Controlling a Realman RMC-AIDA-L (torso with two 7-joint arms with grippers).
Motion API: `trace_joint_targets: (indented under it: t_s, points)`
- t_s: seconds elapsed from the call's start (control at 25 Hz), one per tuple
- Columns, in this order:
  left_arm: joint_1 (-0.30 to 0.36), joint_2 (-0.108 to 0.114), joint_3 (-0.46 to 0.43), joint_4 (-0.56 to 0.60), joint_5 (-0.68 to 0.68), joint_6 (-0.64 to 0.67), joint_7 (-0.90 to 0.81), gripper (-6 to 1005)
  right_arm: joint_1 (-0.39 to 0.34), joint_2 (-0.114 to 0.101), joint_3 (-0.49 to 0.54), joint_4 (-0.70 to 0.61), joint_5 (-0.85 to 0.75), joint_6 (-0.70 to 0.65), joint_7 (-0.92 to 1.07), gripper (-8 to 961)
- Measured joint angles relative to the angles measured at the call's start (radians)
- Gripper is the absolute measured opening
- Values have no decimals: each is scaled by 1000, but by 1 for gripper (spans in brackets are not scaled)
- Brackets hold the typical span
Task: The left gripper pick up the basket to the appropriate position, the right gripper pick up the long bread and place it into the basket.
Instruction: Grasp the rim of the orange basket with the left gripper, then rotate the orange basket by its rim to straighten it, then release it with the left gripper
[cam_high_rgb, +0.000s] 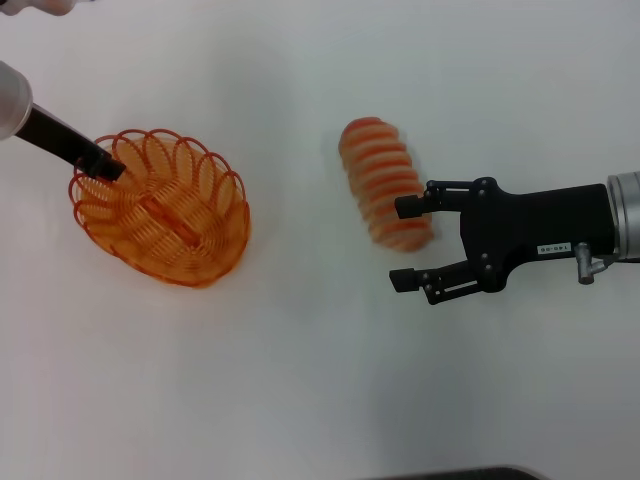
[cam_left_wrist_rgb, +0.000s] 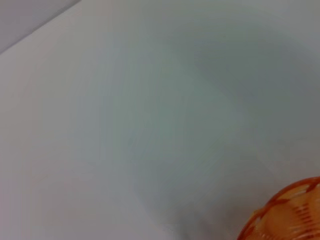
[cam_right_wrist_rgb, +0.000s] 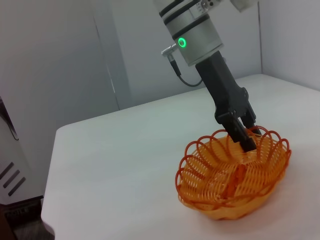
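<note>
The orange wire basket (cam_high_rgb: 165, 210) sits at the left of the white table and looks slightly tilted. My left gripper (cam_high_rgb: 105, 165) is closing on its far left rim; the right wrist view shows the gripper (cam_right_wrist_rgb: 245, 137) at the rim of the basket (cam_right_wrist_rgb: 232, 180). A corner of the basket also shows in the left wrist view (cam_left_wrist_rgb: 290, 215). The long bread (cam_high_rgb: 380, 180), tan with orange stripes, lies at the centre right. My right gripper (cam_high_rgb: 403, 245) is open just at the bread's near right end, with its upper finger above the loaf and its lower finger clear of it.
The white table (cam_high_rgb: 300, 380) surrounds both objects. The right wrist view shows the table's edge (cam_right_wrist_rgb: 55, 150) beyond the basket, with grey wall panels behind it. A dark edge shows at the bottom of the head view (cam_high_rgb: 450, 474).
</note>
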Motion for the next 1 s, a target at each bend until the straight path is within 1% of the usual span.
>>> trace_joint_targets:
  t_s: [0.24, 0.48, 0.64, 0.72, 0.96, 1.0]
  points:
    - [1, 0, 13, -3, 0, -9, -5, 410, 1, 0, 0, 0, 0, 0, 0, 941]
    - [1, -1, 5, 9, 0, 2, -43, 202, 1, 0, 0, 0, 0, 1, 0, 941]
    - [-5, 10, -4, 23, -6, 48, -122, 185, 2, -1, 0, 0, 3, 0, 0, 941]
    - [-6, 11, -32, 49, -10, 90, -154, 177, 2, -2, 3, 0, 4, 0, -1, 941]
    - [-23, -8, -212, 140, -28, 266, -186, 139, 3, -1, 37, 0, 5, 6, -3, 941]
    - [-23, -9, -226, 145, -34, 278, -190, 128, 3, 0, 52, 1, 6, 6, -2, 941]
